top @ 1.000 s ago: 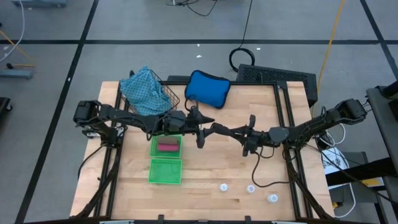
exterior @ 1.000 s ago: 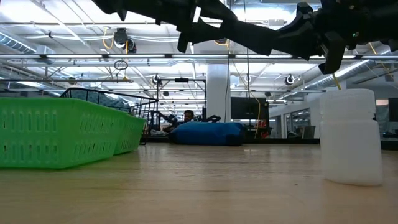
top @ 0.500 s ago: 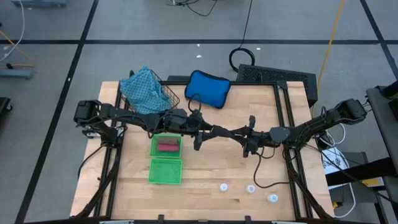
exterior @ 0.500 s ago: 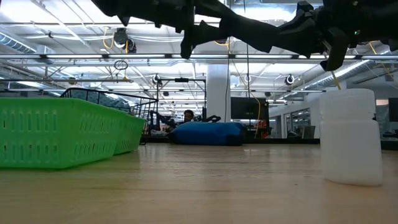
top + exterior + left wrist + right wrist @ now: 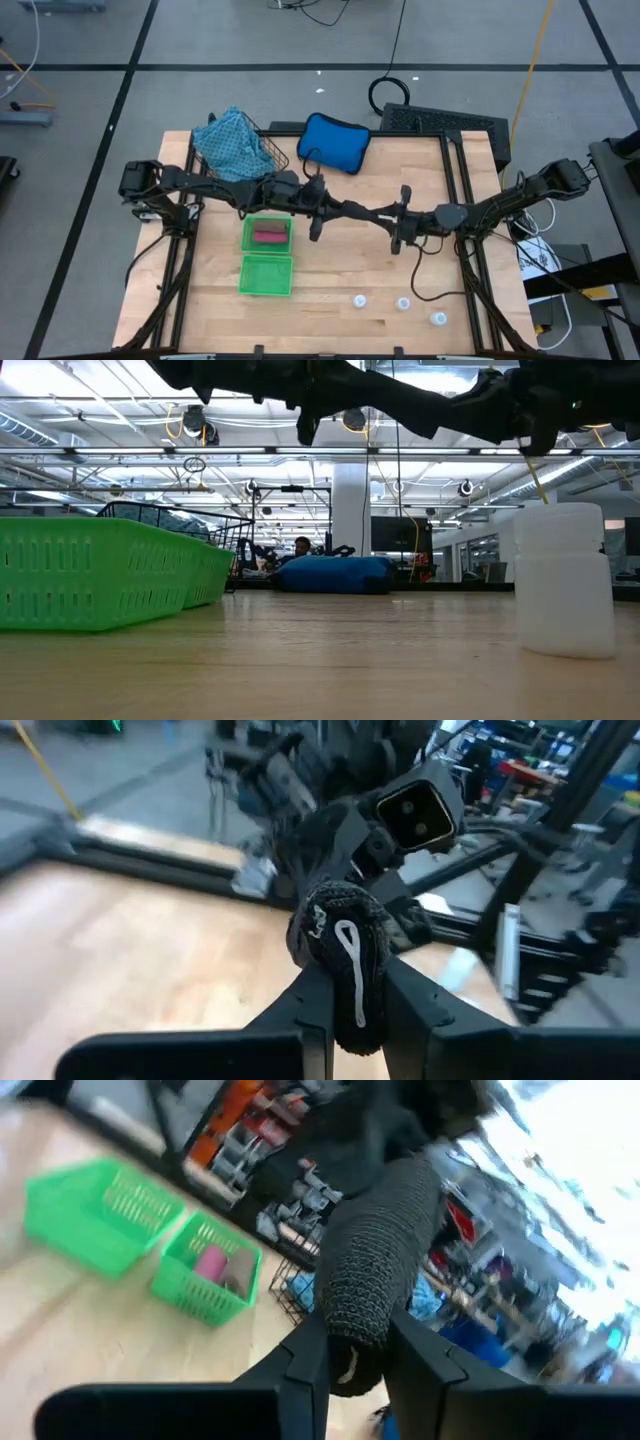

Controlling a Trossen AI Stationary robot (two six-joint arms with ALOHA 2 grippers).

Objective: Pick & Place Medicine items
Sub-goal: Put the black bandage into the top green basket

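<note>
A black knitted oblong piece (image 5: pixel 360 211) hangs level above the table's middle, between both arms. My left gripper (image 5: pixel 320 206) is shut on its left end and my right gripper (image 5: pixel 396 216) on its right end. A pink piece (image 5: pixel 268 237) and a brown one (image 5: pixel 240 1269) lie in the farther green basket (image 5: pixel 246 232). Three tiny white bottles (image 5: pixel 359 299), (image 5: pixel 403 303), (image 5: pixel 437 319) stand on their bases near the table's front edge. My left gripper pinches the black piece's left end (image 5: pixel 350 1005) between its two fingers, coming level from the table's left and pointing along the piece. The piece is clear of the table. My right gripper pinches the piece's right end (image 5: pixel 350 1350) between its two fingers, coming level from the table's right and pointing along it. The piece runs on past the fingertips toward the left arm.
A second green basket (image 5: pixel 266 275) sits nearer the front edge. At the back stand a wire basket with light-blue cloth (image 5: pixel 233 146) and a blue pouch (image 5: pixel 332 142). One white bottle (image 5: pixel 563 580) stands close to the low camera.
My left gripper has shut its fingers on the black piece's left end and taken hold of it. My right gripper has stayed shut on the other end. The piece has stayed level above the table.
</note>
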